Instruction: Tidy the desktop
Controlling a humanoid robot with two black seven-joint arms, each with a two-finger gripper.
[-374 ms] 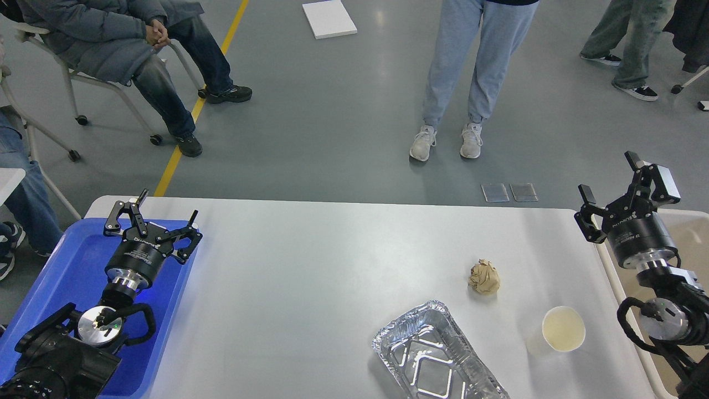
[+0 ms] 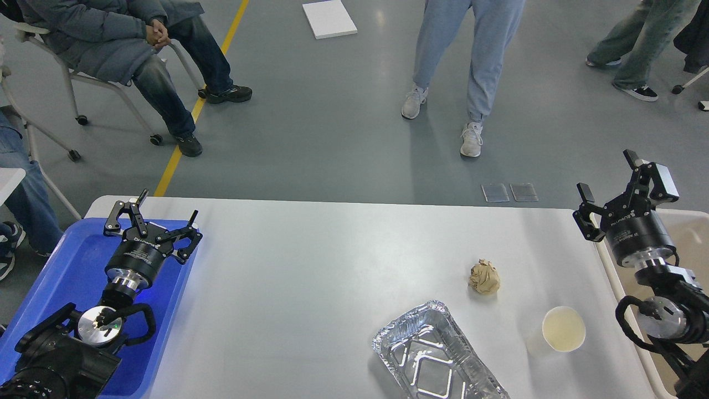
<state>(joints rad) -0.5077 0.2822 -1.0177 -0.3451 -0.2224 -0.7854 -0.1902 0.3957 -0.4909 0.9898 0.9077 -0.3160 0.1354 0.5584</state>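
The white desktop (image 2: 310,277) fills the middle of the head view. On its right half lie a crumpled brown paper ball (image 2: 484,277), an empty foil tray (image 2: 435,354) at the front edge, and a white paper cup (image 2: 563,329). My left gripper (image 2: 155,213) is open and empty, hovering over the blue tray (image 2: 50,288) at the far left. My right gripper (image 2: 607,180) is open and empty above the desktop's right edge, well behind and right of the cup.
A beige bin (image 2: 689,238) stands off the right edge under my right arm. People sit and stand on the grey floor beyond the table. A white board (image 2: 329,18) lies on the floor far back.
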